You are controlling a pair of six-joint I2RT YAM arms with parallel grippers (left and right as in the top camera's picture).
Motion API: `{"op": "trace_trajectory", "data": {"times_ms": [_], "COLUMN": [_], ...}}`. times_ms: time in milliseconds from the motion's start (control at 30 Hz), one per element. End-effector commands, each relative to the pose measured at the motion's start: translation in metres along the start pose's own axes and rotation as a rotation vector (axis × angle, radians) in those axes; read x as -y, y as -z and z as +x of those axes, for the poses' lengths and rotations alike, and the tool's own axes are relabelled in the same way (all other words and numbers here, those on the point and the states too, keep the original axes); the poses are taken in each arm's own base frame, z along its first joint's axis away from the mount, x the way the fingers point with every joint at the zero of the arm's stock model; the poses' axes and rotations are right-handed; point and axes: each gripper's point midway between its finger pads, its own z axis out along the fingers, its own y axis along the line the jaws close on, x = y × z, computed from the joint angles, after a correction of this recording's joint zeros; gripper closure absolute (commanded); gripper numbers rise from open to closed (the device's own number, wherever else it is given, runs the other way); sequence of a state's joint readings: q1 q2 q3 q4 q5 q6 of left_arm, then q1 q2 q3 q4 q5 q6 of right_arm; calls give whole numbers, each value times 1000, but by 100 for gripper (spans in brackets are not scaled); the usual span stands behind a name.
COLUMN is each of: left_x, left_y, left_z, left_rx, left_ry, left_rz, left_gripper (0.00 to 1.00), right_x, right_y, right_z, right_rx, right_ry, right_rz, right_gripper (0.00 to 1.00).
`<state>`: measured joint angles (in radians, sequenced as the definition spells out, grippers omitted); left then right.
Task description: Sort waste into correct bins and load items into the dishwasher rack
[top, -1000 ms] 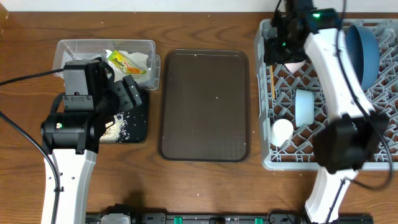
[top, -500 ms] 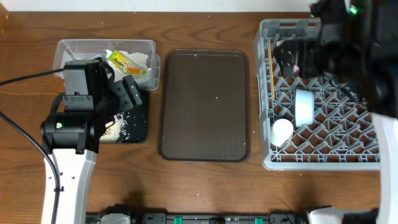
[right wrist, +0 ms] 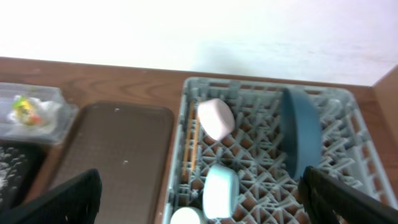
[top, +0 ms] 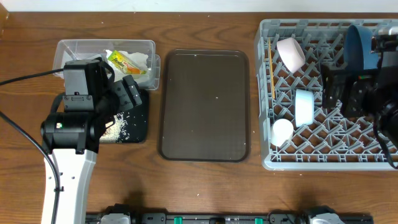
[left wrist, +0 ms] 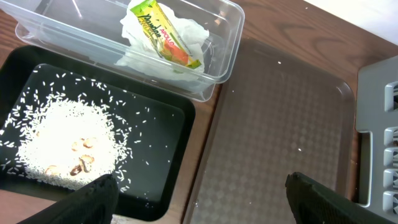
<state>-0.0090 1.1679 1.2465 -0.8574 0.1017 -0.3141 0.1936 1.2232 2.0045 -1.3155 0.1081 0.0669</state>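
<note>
Looks close to finished. Loaded in the large square grey plastic pegged rack (top: pixel 311 164) at the desk's right edge:
- a large dark-blue bowl (top: pixel 360 46) on edge near the far right corner
- a cream-white bowl (top: pixel 290 53) leaning just beside two thin wooden chopsticks (top: pixel 272 78)
- a light-blue bowl (top: pixel 304 107)
- a small white cup (top: pixel 282 130)

Toward the far left corner, inside the clear plastic rectangular tub (top: pixel 65 53): crumpled white paper napkins (top: pixel 142 59) and a yellow-green-orange snack wrapper (top: pixel 123 62). Just beside it, toward the near edge: a shallow black rectangular tray (left wrist: pixel 168 130) heaped with whitish rice scraps (left wrist: pixel 62 140).

Left gripper (left wrist: pixel 200 190): spread wide, holding nothing, poised over the black tray's rim and the dark-brown serving tray (top: pixel 205 106). Right gripper (right wrist: pixel 200 180): equally wide apart, empty, above the rack.

Risks from here:
- Could clip the dark-blue bowl by swinging the right arm past it, knocking it off its pegs.
- Could topple the leaning cream-white bowl with any jolt to the rack.
- Could drop a chopstick through the lattice the same way.
- Could scatter rice onto the desk by dipping the left fingers while pulling away.
</note>
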Motion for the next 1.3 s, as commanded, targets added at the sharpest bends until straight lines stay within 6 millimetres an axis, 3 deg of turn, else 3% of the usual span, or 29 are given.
{"op": "trace_trajectory", "data": {"times_ms": [0,133,300,567,767,967,1267], "left_x": [0,0,0,0,0,0,0], "left_y": [5,5,5,5,5,5,5], "left_z": [-7,-7,-7,-7,-7,-7,-7], "left_rx": [21,21,21,21,21,21,22], "left_ry": [-3,-3,-3,-3,-3,-3,-3], "left_rz": [-3,-3,-3,-3,-3,-3,-3], "left_gripper": [11,11,11,11,11,11,11], "right_x": [15,12,3,-3,-4,-3,-5], "right_y": [-20,-39,-58,-95,-114,-121,-128], "right_z": [15,27,61,158,212,243,267], "right_rx": [-19,83,220,368,435,454,452], "right_ry": [15,0,26,30,30,24,0], "right_rz": [73,39,-42,-86,-94,-95,-111], "right_gripper": [1,1,1,1,1,1,1]}}
